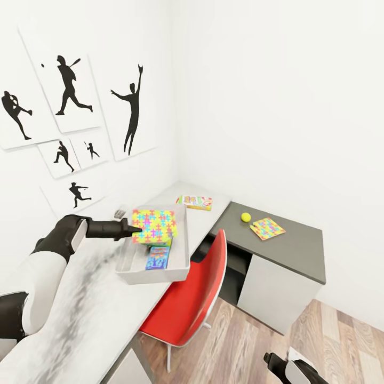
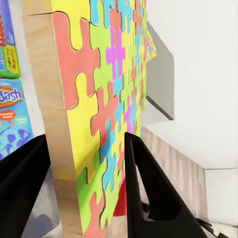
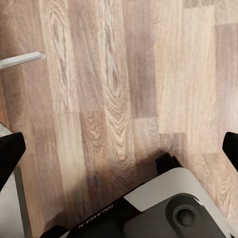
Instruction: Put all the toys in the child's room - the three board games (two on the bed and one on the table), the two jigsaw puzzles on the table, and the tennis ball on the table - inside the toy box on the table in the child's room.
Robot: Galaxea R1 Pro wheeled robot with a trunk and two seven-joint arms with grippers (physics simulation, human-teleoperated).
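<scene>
My left gripper (image 1: 133,230) is shut on the edge of a jigsaw puzzle (image 1: 154,226) and holds it on edge over the open toy box (image 1: 181,250) on the table (image 1: 90,314). In the left wrist view the puzzle (image 2: 104,99) sits between the black fingers (image 2: 148,193). A blue board game (image 1: 158,258) lies inside the box. Another board game (image 1: 195,202) lies on the table's far end. The tennis ball (image 1: 245,217) and a second puzzle (image 1: 268,228) rest on the lower dark wing. My right gripper (image 3: 119,148) hangs open over the wood floor.
A red chair (image 1: 192,293) stands tucked against the table, right in front of the toy box. White drawers (image 1: 272,293) sit under the dark wing. Black sports silhouettes (image 1: 133,112) hang on the left wall. The robot's base (image 3: 173,208) lies under the right gripper.
</scene>
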